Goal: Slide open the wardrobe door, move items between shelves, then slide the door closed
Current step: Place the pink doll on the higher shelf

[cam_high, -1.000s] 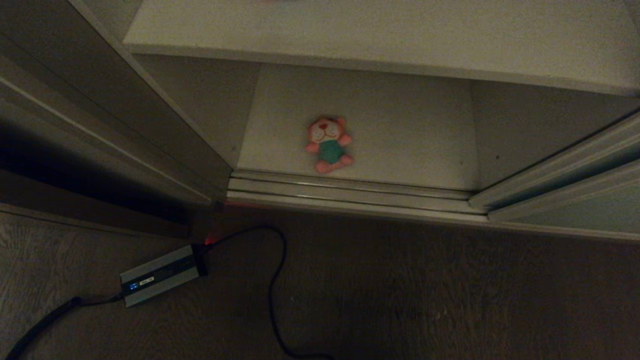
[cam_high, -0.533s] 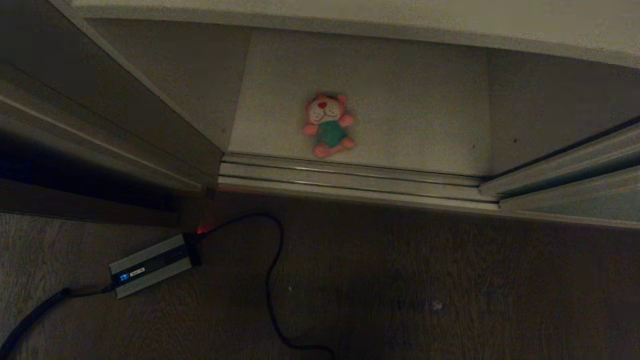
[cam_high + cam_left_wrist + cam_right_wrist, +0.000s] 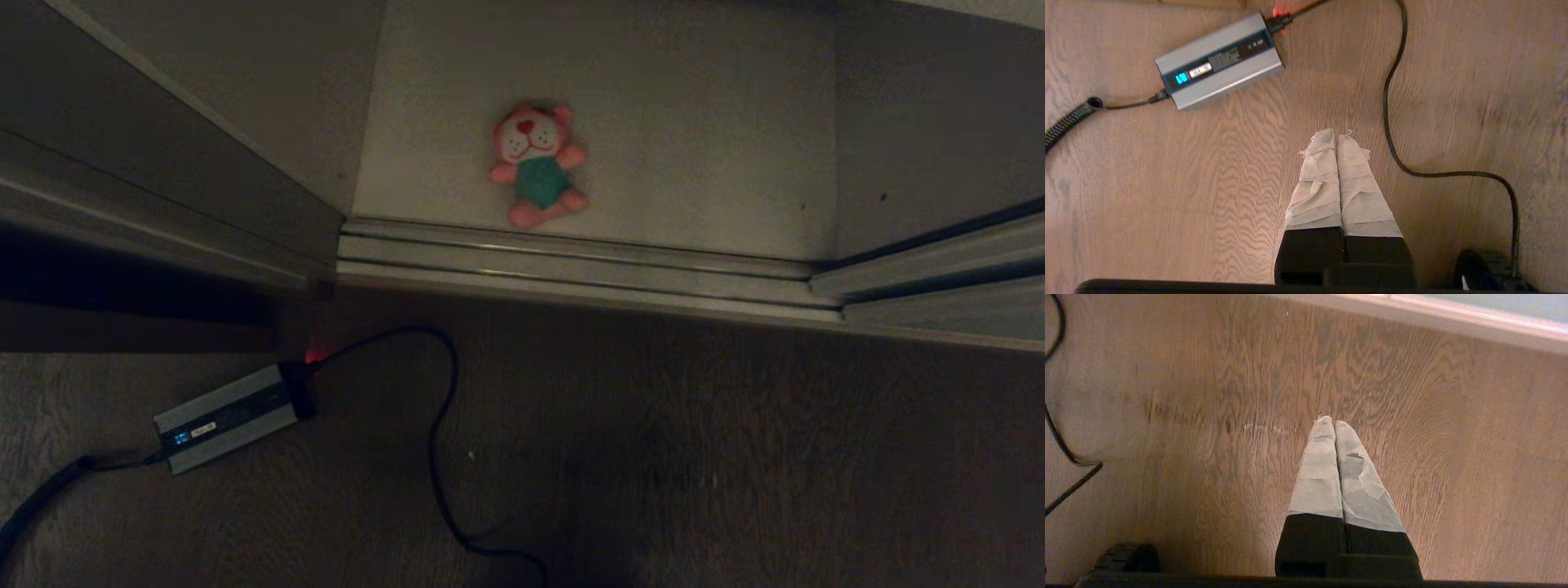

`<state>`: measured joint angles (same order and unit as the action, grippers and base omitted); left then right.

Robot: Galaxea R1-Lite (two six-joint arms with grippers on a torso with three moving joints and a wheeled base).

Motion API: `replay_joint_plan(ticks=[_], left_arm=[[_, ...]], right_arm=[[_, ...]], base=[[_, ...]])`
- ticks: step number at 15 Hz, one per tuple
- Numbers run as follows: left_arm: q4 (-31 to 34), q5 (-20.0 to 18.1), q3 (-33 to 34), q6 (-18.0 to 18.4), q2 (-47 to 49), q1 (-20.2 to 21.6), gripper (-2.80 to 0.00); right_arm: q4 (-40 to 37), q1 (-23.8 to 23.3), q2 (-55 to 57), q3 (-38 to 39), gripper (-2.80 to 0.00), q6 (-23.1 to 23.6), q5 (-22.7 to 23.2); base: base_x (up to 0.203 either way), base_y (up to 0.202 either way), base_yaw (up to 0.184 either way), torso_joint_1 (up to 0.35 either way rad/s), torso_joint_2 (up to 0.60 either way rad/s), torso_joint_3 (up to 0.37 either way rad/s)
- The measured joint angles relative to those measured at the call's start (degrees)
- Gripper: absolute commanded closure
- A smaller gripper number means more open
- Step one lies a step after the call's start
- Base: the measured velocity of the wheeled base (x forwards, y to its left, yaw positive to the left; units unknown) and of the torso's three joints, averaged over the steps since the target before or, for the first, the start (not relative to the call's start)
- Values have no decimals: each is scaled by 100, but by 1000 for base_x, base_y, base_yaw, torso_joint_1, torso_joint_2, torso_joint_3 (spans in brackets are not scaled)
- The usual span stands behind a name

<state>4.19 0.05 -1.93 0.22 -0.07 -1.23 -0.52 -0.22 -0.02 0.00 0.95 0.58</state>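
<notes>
A pink plush toy with a white face, red nose and teal shirt lies on its back on the wardrobe's off-white bottom shelf, close behind the floor track. The sliding wardrobe door stands pushed to the right, leaving the compartment open; its pale green panel and cream strip also show as the sliding wardrobe door in the right wrist view. Neither arm is in the head view. My left gripper and right gripper both hang shut and empty above the wooden floor.
A grey power brick with a lit display lies on the floor at the left; its black cable loops across the boards. Both appear under the left gripper as the brick and cable. A dark panel bounds the opening's left side.
The head camera has dropped its view: the whole scene slid up the picture and the upper shelf left the frame. The toy itself lies where it was.
</notes>
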Motion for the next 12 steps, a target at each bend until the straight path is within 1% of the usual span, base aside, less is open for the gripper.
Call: replay_joint_plan(ticks=[4,9,11,12], left_arm=[[2,2,2,13,0,0,0],[-5,-24,25,493,0,0,0],[-165,-32,11,505,0,0,0],[-241,-98,-227,501,5,0,0]], right_arm=[[0,0,2,0,0,-1,-1],[0,1,2,0,0,-1,1],[0,0,2,0,0,1,1],[0,0,2,0,0,-1,-1]], base=[[0,0,0,1,2,-48],[0,0,0,0,0,0],[0,0,0,0,0,0],[0,0,0,0,0,0]])
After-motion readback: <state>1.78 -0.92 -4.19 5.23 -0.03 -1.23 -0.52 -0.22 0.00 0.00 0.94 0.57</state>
